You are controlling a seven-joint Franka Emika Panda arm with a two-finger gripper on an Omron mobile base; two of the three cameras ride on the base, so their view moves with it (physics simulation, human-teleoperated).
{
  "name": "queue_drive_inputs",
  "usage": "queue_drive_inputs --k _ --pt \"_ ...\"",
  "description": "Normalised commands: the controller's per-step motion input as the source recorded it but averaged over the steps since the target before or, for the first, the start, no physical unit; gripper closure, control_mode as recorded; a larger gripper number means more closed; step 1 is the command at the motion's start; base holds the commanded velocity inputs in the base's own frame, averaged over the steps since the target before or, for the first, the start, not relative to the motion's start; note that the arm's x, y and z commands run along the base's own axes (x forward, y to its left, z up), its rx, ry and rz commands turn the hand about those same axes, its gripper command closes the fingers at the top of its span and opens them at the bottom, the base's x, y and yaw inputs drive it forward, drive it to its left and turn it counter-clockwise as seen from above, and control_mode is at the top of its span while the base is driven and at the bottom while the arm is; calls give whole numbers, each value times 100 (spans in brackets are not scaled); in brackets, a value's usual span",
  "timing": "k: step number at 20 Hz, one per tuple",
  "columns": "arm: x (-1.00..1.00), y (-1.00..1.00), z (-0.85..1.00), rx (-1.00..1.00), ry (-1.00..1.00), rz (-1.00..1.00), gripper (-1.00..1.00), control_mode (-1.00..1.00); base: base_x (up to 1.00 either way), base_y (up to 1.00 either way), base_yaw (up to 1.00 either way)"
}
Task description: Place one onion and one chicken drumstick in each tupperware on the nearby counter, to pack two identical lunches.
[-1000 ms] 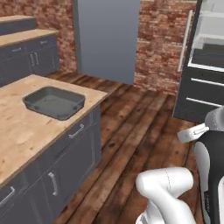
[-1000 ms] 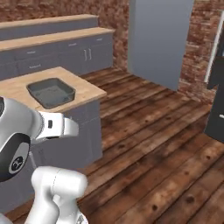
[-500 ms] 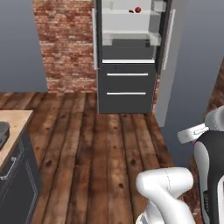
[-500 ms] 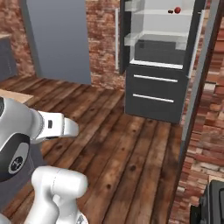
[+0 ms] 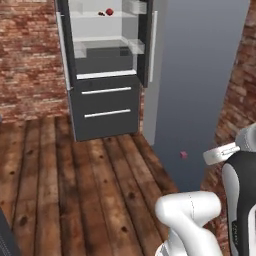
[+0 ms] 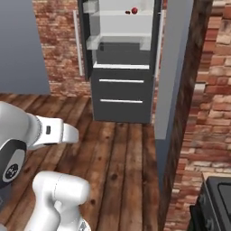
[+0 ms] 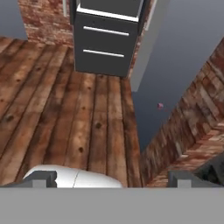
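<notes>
Progress: looks like near zero. Nothing packed as far as visible; all four placements judged still to do.

Claw [image 7: 113, 179]: spread fully wide, fingertips [image 7: 43, 178] far apart at the bottom of the hand view, nothing between them. Empty.

Bright red onion [image 5: 109, 11] well ahead of the claw and high above it, on the upper shelf of the open fridge [image 5: 105, 95]; same spot from the right base view [image 6: 134, 10]. Small dark lump [image 5: 101, 13] just beside it on that shelf. Possibly a chicken drumstick, too small to tell.

Small pinkish-maroon blob [image 7: 160, 105] ahead of the claw and off to its right, low, against the plain grey surface right of the fridge. Probably the second onion; resting or floating, cannot tell. Also seen from the left base view [image 5: 183, 155].

Fridge drawers [image 7: 105, 43] straight ahead of the claw, wood floor [image 7: 65, 113] between.

Versus earlier:
- A second ago: both base views on the counter, with one grey tupperware on it, empty.
- Half a second ago: fridge already in sight, smaller and further off.
- Now: fridge larger and nearly centred.
- Read as the base swinging away from the counter and closing on the fridge. Camera shift, no object moved.
- Claw opening unchanged, wide throughout.

Likely in hand: approach to the fridge for the first pick.
</notes>
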Motion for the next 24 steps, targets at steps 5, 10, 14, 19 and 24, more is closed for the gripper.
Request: queue_drive_inputs --k 5,10,14,19,24 --pt "0 0 0 0 0 0 -100 100 94 55 -19" --pt "0 0 0 0 0 0 -100 100 96 7 -3" --pt "0 0 0 0 0 0 -100 100 99 -3 9" --pt "0 0 0 0 0 0 -100 100 83 -32 21" --pt "0 0 0 0 0 0 -100 100 64 -50 22"
